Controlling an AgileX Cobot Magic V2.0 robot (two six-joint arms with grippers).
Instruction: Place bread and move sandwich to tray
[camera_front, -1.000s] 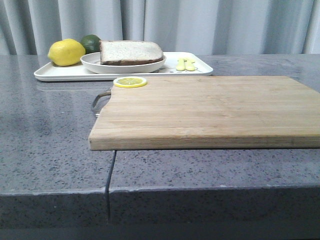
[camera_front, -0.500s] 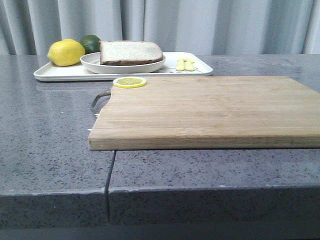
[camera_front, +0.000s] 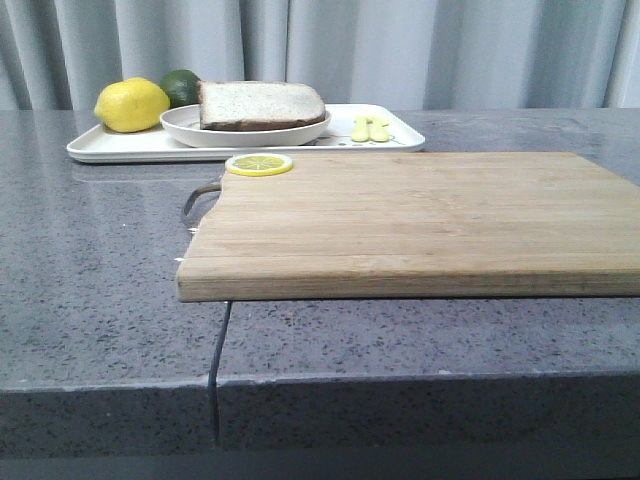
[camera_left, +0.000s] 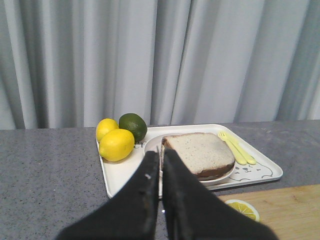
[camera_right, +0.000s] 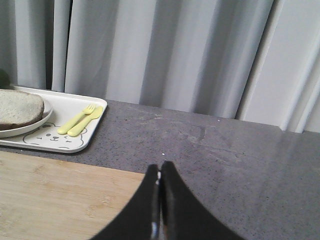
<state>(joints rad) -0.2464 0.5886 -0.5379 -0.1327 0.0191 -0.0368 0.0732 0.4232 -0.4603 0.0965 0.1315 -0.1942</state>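
Status: sandwich (camera_left: 199, 155) on round plate (camera_left: 150, 145) already inside tray (camera_left: 120, 177), just beyond left pincer (camera_left: 161, 172). Egg not visible under top slice. Both pincers, left and right pincer (camera_right: 160, 187), pressed together, empty. Judged complete; nothing left.

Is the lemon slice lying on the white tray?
No, the lemon slice lies on the corner of the wooden cutting board, in front of the tray.
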